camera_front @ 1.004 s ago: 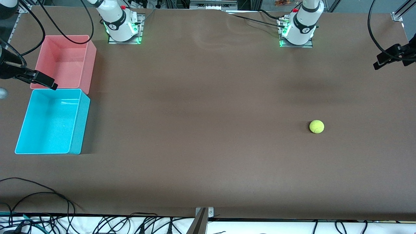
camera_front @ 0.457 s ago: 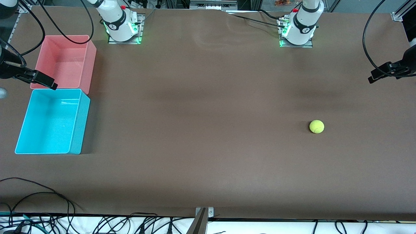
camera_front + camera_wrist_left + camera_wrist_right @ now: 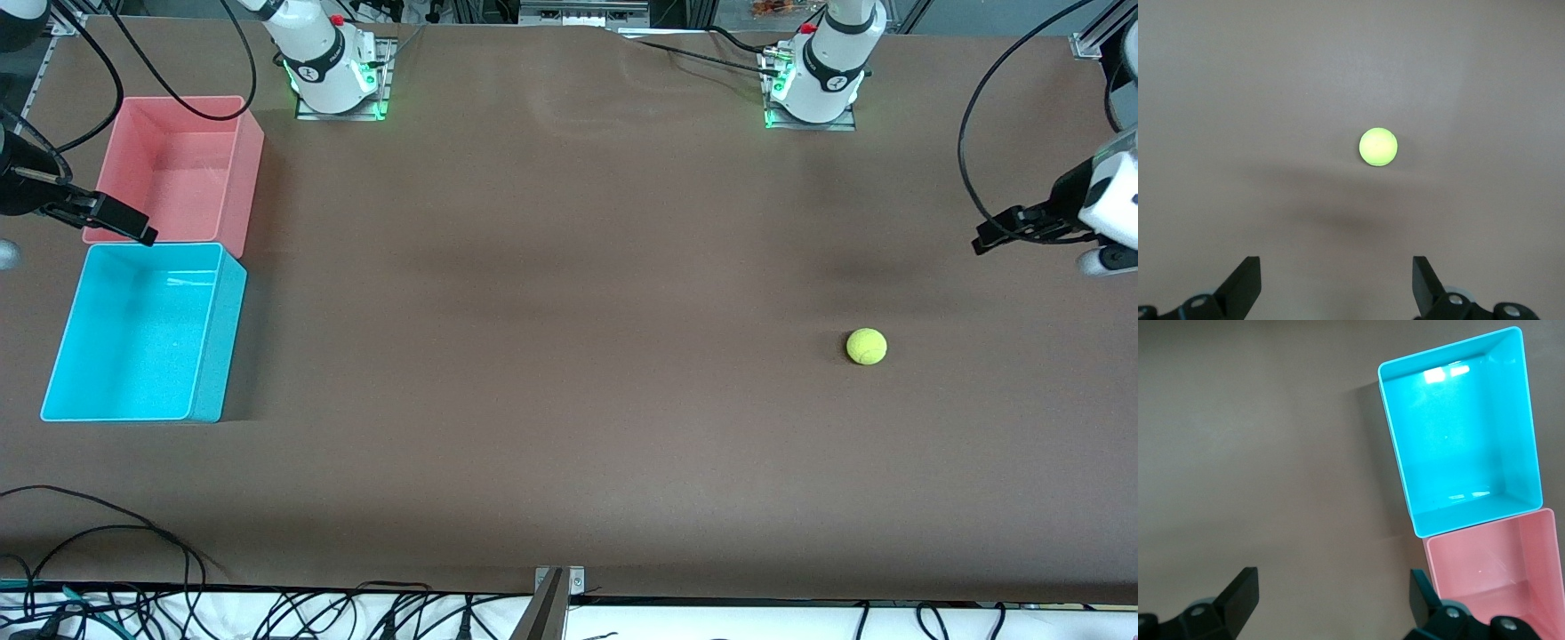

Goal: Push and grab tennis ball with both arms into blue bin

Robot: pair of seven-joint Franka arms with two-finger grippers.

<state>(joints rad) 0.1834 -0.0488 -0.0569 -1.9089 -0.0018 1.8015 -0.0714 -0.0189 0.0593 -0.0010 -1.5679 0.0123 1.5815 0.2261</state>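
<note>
Left gripper (image 3: 1336,283): its two black fingers stand wide apart, holding and touching nothing. In the left wrist view the tennis ball (image 3: 1378,147) sits on bare brown table (image 3: 1238,100) ahead of the gap between the fingers, well apart from them. In the front view this gripper (image 3: 1000,233) hangs in the air over the table's edge at the left arm's end, at about the ball's two o'clock.

Right gripper (image 3: 1331,600): its fingers are likewise spread wide and empty. It (image 3: 120,224) hovers over the seam where the pink bin (image 3: 251,169) meets the blue bin (image 3: 229,329), at the right arm's end of the table.

The two bins touch end to end, the blue one nearer the front camera. Both look empty. Each bin's long axis runs from twelve to six o'clock in the front view.

The tennis ball (image 3: 866,346) rests alone on the table toward the left arm's end, roughly at three o'clock from the blue bin and far from it. Only open tabletop lies between ball and bin. Being round, the ball shows no long axis or heading.

Loose black cables (image 3: 107,533) trail along the table edge nearest the front camera.
</note>
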